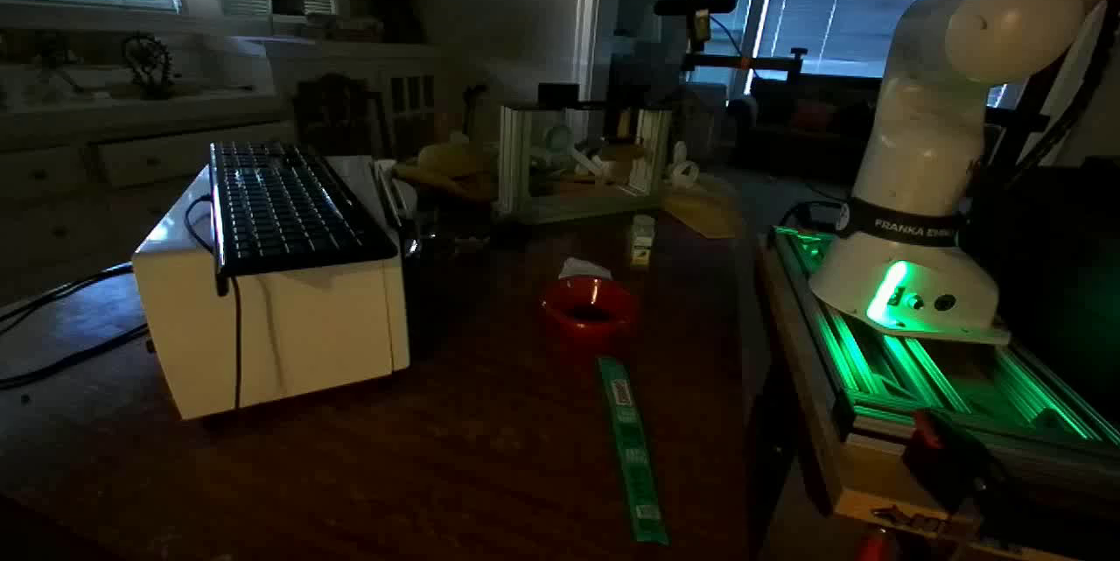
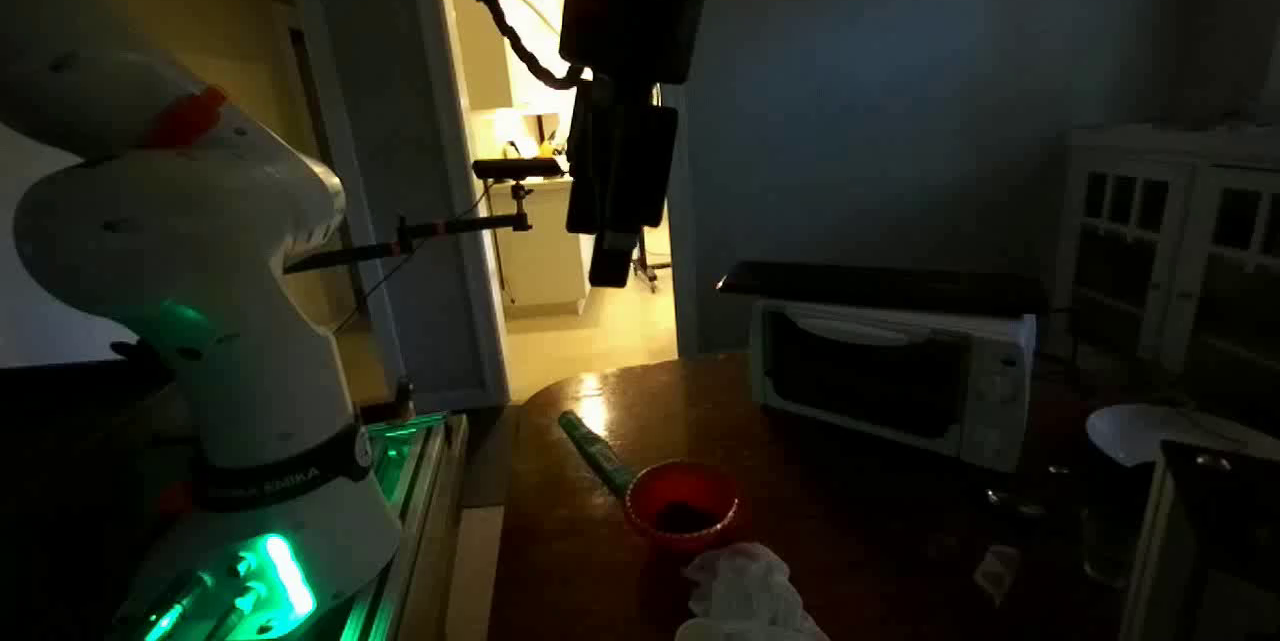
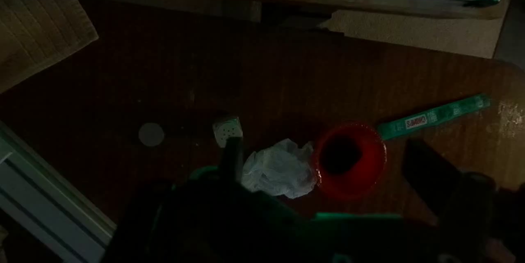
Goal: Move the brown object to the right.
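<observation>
- Arm (image 2: pixel 190 241) was bent out over the table (image 1: pixel 455 473), gripper (image 3: pixel 324 148) pointing down, pretty high up, jaws spread wide.
- Red bowl (image 3: pixel 372 166) sat well below the jaws, between them in the wrist view.
- Dark lump (image 3: pixel 340 154) sat inside it, also under the jaws; couldn't tell if that was the brown object, way too dim.

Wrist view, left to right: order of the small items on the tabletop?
Pale round disc → shaker with a holed top → crumpled white wad → red bowl → long green packet.
</observation>
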`<action>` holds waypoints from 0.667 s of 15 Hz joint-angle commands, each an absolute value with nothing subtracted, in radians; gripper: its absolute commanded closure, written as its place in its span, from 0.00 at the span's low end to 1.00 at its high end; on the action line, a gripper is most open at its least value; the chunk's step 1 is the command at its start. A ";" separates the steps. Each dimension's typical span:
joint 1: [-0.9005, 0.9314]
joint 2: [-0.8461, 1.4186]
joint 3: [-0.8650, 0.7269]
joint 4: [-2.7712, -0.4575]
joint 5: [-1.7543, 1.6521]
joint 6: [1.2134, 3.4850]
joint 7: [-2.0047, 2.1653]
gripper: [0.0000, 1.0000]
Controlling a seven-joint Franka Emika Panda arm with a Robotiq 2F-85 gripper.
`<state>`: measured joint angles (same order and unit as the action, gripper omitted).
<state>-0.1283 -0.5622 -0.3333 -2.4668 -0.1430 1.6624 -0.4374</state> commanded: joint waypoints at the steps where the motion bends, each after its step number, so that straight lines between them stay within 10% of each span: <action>1: -0.140 -0.560 -0.323 -2.465 -0.138 1.660 -0.442 0.00; 10: -0.132 -0.547 -0.321 -2.467 -0.135 1.680 -0.447 0.00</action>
